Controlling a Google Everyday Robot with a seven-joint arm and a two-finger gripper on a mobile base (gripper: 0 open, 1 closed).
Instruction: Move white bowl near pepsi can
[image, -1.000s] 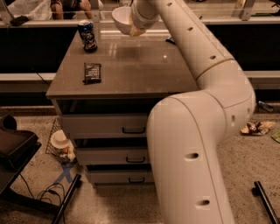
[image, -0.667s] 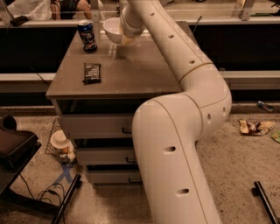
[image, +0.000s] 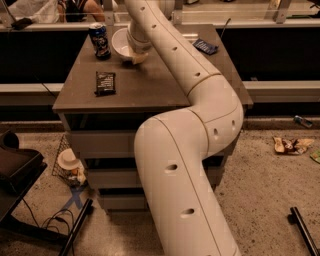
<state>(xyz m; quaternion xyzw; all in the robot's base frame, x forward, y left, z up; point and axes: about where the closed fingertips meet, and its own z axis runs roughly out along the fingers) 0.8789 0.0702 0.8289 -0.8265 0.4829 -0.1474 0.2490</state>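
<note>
reaching over the table (image: 150, 87), the gripper (image: 137, 55) is opening at the right rim of the white bowl (image: 121, 43), letting go of it. bowl's at the table's far side, just beside the upright pepsi can (image: 99, 41), not touching it. dark snack packet (image: 105, 83) lies closer in.

Gripper (image: 138, 56) at white bowl (image: 121, 44), right of pepsi can (image: 99, 41).

Tool (image: 138, 54) releases white bowl (image: 121, 42) beside pepsi can (image: 99, 41).
</note>
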